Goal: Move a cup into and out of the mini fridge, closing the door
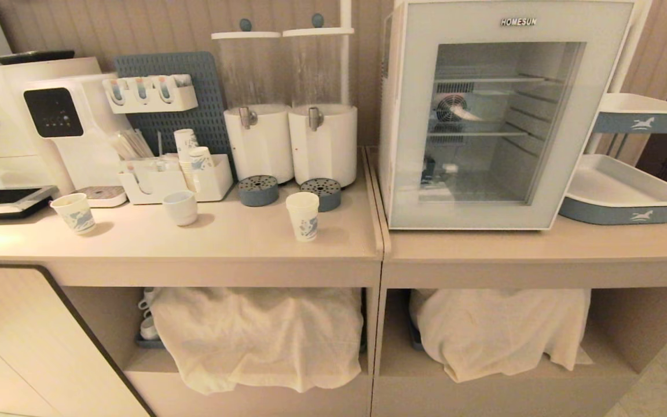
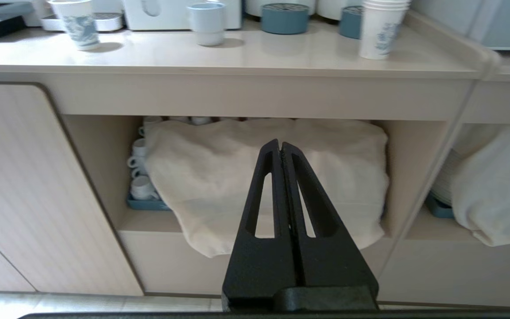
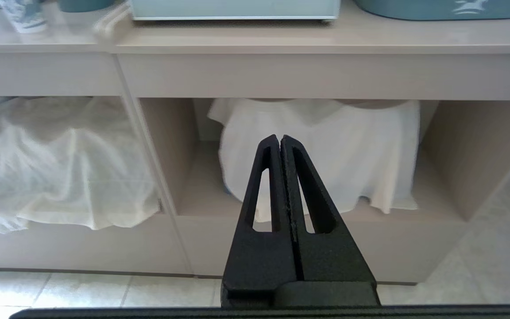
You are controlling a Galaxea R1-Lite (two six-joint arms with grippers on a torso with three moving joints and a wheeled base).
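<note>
The cup point(image 1: 303, 215), a tall white paper cup with blue print and layered rims, stands near the counter's front, left of the mini fridge point(image 1: 388, 110); it also shows in the left wrist view point(image 2: 381, 31). The fridge's glass-windowed door point(image 1: 507, 116) with HOMESUN lettering is closed. Neither arm appears in the head view. My left gripper point(image 2: 280, 144) is shut and empty, low in front of the cabinet's left shelf opening. My right gripper point(image 3: 280, 139) is shut and empty too, facing the right shelf opening below the fridge point(image 3: 235, 9).
A shorter paper cup point(image 1: 74, 212) and a white mug point(image 1: 180, 207) stand on the counter's left part. Two drink dispensers point(image 1: 290, 104), a water machine point(image 1: 73, 127) and an organiser with cups point(image 1: 177, 176) line the back. Blue-white trays point(image 1: 623, 194) sit right of the fridge. Cloth-covered items point(image 1: 258, 336) fill the shelves below.
</note>
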